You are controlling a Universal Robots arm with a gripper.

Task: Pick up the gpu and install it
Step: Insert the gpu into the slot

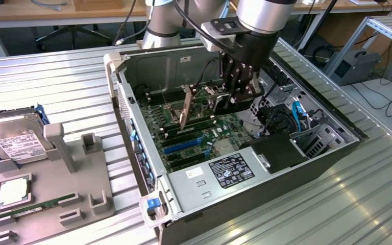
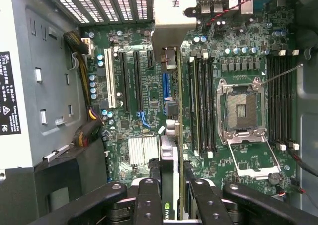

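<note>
Looking into the open computer case [image 1: 124, 97] on the ribbed metal tabletop [image 1: 59, 81], we find the claw [image 1: 236, 96] lowered inside it, its fingers [image 2: 149, 197] closed narrowly on the gpu [image 1: 186, 109]. The card hangs edge-down and slightly tilted over the motherboard [image 1: 197, 139]. In the wrist view the gpu [image 2: 170, 155] runs edge-on between the fingers, its pale bracket toward the rear vents and beside the black memory slots [image 2: 201, 101]. Whether it touches a slot, we cannot tell. At the exterior view's left, a hard drive [image 1: 12, 139] and a green memory stick [image 1: 34, 209] rest on a grey fixture [image 1: 80, 173].
</note>
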